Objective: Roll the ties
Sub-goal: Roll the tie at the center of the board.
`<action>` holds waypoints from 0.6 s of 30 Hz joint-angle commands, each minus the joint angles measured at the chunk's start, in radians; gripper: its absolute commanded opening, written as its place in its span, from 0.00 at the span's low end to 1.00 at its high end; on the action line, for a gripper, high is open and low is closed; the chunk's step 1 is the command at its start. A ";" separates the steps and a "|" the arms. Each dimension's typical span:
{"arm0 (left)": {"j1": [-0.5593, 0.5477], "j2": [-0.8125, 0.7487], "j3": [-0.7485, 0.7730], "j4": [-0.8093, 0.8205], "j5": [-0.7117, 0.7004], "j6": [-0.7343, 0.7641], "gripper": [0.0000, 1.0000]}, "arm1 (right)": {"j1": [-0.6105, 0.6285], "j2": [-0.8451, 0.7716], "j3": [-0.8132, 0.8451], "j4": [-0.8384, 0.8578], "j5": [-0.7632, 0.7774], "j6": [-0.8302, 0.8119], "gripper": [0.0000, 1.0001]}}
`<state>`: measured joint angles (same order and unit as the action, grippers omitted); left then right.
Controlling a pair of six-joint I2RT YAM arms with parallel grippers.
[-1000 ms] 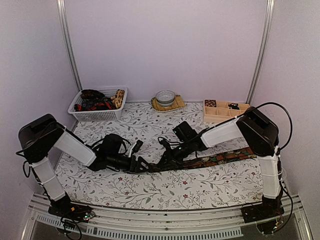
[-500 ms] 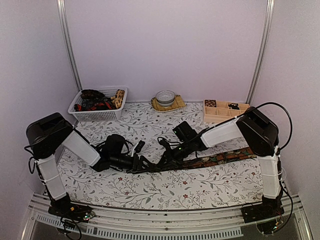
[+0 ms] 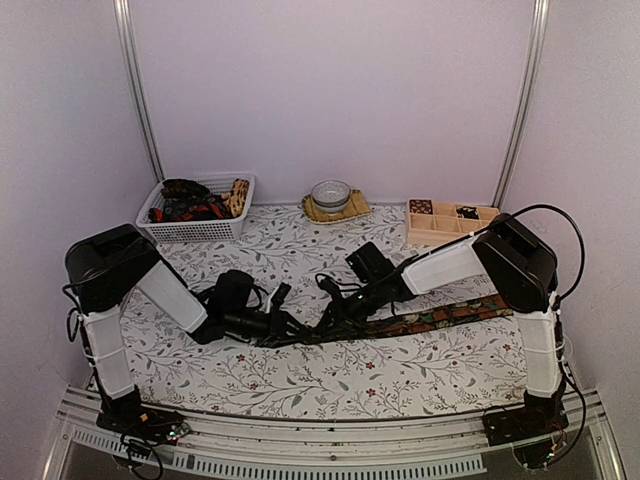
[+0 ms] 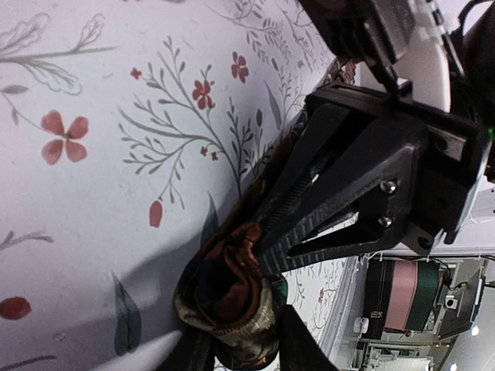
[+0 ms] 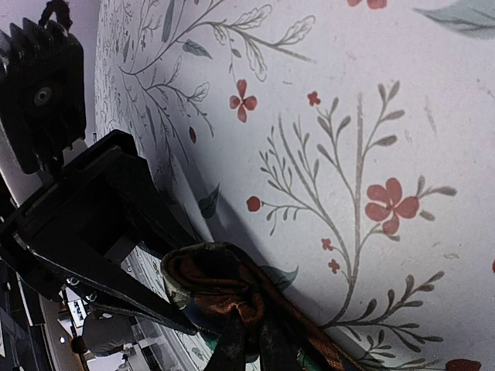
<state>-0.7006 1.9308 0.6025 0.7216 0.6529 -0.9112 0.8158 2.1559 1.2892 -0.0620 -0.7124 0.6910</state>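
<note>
One of the ties (image 3: 450,313), dark with a red-brown-green pattern, lies flat across the floral cloth from the right edge to the middle. Its near end is wound into a small roll (image 4: 232,301), which the right wrist view also shows (image 5: 209,282). My left gripper (image 3: 290,328) reaches in from the left, and in its wrist view the jaws (image 4: 240,352) press on both sides of the roll. My right gripper (image 3: 322,325) meets it from the right, shut (image 5: 251,344) on the tie's fabric at the roll's core. Its thin fingertips (image 4: 263,247) dig into the roll.
A white basket (image 3: 200,228) holding more ties stands at the back left. A bowl (image 3: 330,192) on a tan mat sits at the back middle. A wooden compartment box (image 3: 450,228) sits at the back right. Purple walls enclose the table.
My left arm has slid to the right toward the roll, and its jaws have narrowed onto it. The right arm and the flat part of the tie have stayed still.
</note>
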 commanded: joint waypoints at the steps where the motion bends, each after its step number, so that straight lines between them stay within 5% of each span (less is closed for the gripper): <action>1: -0.017 0.078 0.003 -0.144 -0.076 -0.002 0.23 | 0.015 0.072 -0.019 -0.015 0.052 -0.011 0.06; 10: -0.012 0.046 0.011 -0.239 -0.102 -0.004 0.04 | 0.013 0.054 -0.027 -0.008 0.068 -0.019 0.07; 18: 0.003 -0.023 0.134 -0.551 -0.141 0.134 0.00 | -0.005 -0.044 -0.025 -0.038 0.102 -0.069 0.35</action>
<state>-0.7006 1.9091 0.6743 0.5262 0.6296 -0.8829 0.8154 2.1544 1.2884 -0.0277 -0.7170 0.6724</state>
